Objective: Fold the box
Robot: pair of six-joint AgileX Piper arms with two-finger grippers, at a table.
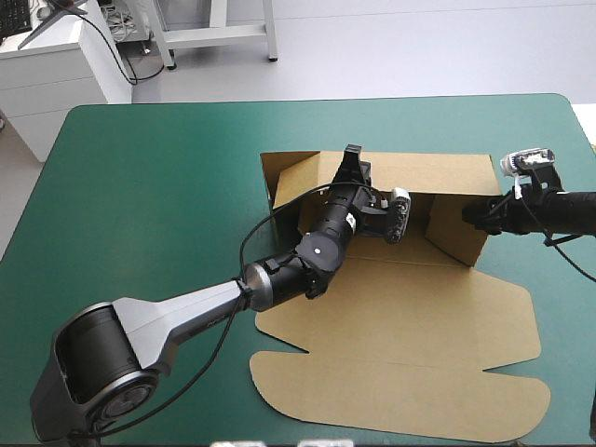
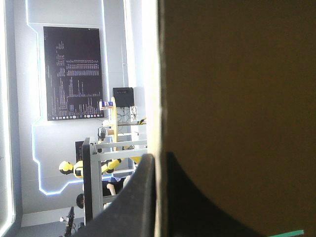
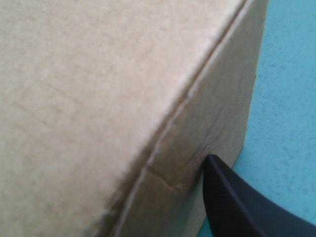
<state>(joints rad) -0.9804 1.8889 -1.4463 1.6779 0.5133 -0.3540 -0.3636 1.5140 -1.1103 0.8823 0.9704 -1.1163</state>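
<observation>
- Left gripper (image 2: pixel 157 163) is clamped on the far wall of the box (image 1: pixel 400 317).
- Right gripper (image 1: pixel 477 216) touches the right wall; I can't tell its grip.
- Walls are up, lid lies flat, mid-table (image 1: pixel 140 186).

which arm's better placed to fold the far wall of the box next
Left, probably: the left pincer is shut on the box's far wall, reaching in over the tray. The right pincer is over at the right wall.

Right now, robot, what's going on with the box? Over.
Left gripper shut on the box, far wall. Right gripper at its right wall, grip unclear. Walls up, lid flat. Nothing in the way.
</observation>
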